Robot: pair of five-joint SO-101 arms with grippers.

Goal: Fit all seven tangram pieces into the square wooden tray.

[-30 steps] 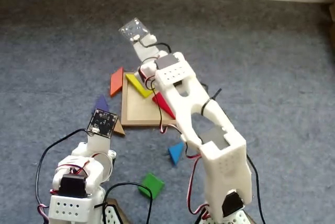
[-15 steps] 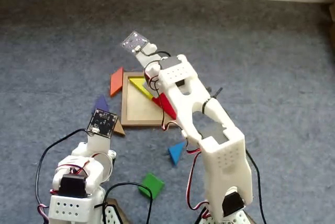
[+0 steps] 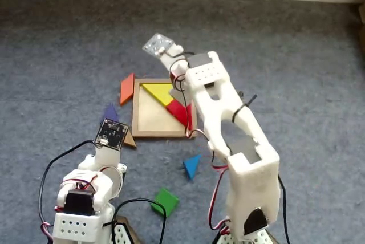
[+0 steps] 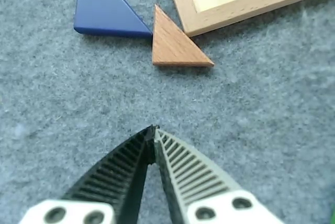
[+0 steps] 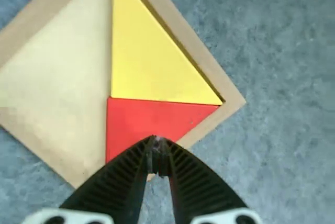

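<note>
The right gripper, fingers pressed together and empty, hangs over the red triangle, which lies flush against the yellow triangle at one corner of the tray, leaving room for the rest, while the left gripper, also closed, sits near the brown triangle outside the tray's edge.

no text, number, label or sign can be read here: not on the wooden tray, not on the tangram pieces, not on the white arms.

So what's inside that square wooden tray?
A yellow triangle and a red triangle, touching edge to edge; the rest shows bare wood. The right arm hides one tray side.
</note>
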